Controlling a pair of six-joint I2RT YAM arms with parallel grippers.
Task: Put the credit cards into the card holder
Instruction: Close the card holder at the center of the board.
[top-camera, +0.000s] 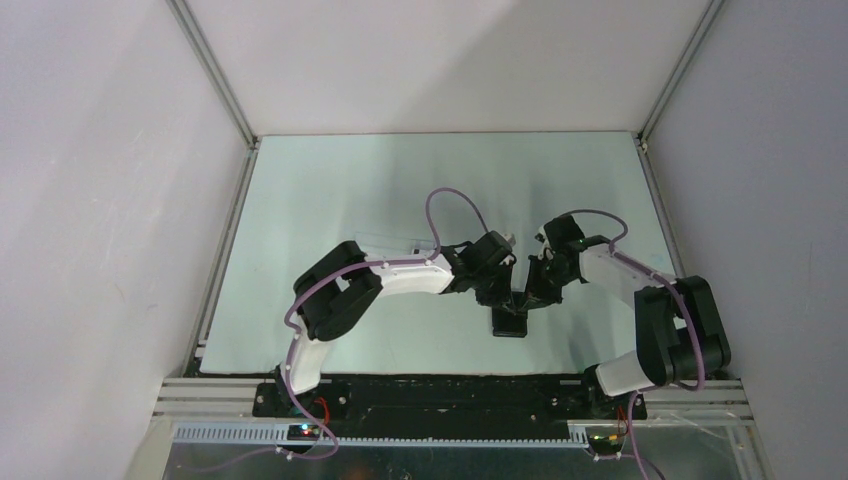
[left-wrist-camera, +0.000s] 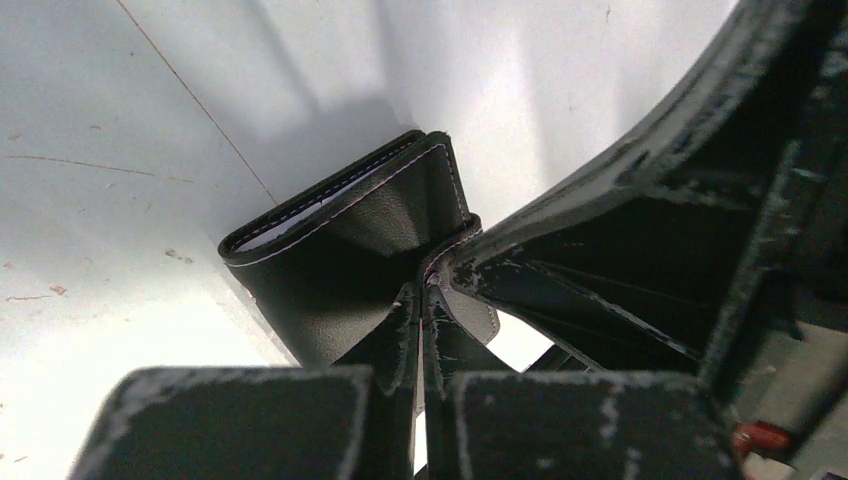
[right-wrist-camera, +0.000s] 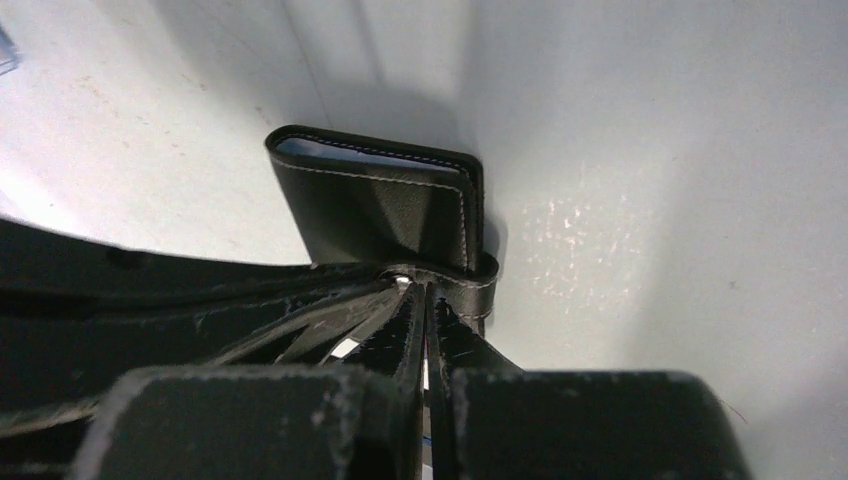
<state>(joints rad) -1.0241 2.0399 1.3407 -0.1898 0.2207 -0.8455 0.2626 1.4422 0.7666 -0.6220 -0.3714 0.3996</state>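
Wallet closure, viewed from above and from the wrists. Small black stitched folding wallet (top-camera: 510, 322) rests folded near the middle of the pale bench (top-camera: 350, 180), with a pale edge showing between its covers. Left pincer (left-wrist-camera: 425, 290) and right pincer (right-wrist-camera: 425, 290) meet over it, each with jaws pressed fully together, tips touching the wallet's snap tab (right-wrist-camera: 478, 285).

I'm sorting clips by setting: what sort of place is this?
Probably a robotics test cell: white panel walls on aluminium framing enclose a pale table, a cable duct along its near edge.
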